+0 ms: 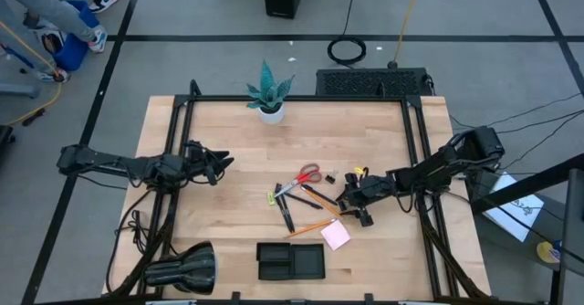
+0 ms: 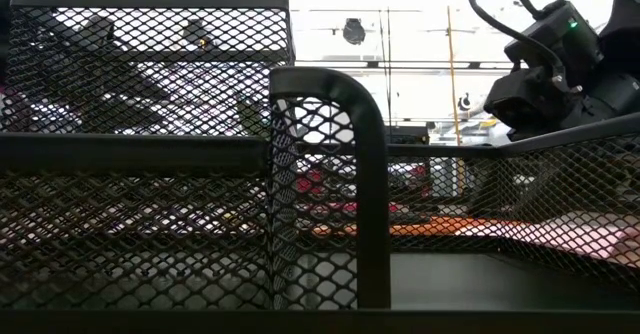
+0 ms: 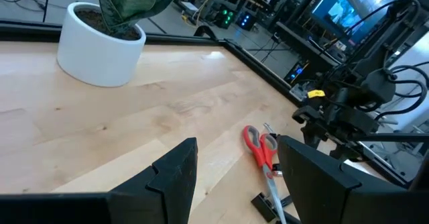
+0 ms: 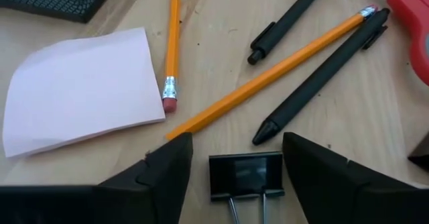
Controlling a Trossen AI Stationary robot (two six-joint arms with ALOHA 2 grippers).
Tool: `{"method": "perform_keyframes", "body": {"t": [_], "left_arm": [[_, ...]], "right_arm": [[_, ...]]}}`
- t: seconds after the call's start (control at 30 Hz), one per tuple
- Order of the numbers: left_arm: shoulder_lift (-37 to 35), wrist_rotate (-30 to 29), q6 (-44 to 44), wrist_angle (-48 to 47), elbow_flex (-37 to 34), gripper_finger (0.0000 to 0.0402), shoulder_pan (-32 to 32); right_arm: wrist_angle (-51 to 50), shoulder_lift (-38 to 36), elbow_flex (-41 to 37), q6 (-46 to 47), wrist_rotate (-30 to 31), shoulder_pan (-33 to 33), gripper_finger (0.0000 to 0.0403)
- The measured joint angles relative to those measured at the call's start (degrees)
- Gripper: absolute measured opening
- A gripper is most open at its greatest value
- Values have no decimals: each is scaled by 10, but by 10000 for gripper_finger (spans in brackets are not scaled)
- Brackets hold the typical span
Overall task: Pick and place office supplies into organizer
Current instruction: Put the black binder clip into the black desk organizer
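You are working in a robotics lab or workshop. Your wooden table [image 1: 228, 223] stands on a grey floor marked with black tape lines [image 1: 319, 37], with cables [image 1: 348, 49] trailing beyond its far edge. The left wrist view shows lit monitors [image 3: 352, 6] and racks of electronics [image 3: 228, 13] past the table's far corner. A person's feet [image 1: 99, 38] show beyond its far left corner.
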Motion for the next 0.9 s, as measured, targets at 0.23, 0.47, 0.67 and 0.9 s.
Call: {"method": "perform_keyframes", "body": {"t": [0.23,0.47,0.67,0.9], "left_arm": [[0,5,0,0,0,212,0],[0,7,-1,0,0,212,0],[0,7,-2,0,0,212,0],[0,7,-3,0,0,212,0]], "right_arm": [[-1,0,-6,11,0,0,201],[4,1,-7,13,1,0,180],[7,1,-8,13,2,0,159],[21,2,-9,13,2,0,150]]}}
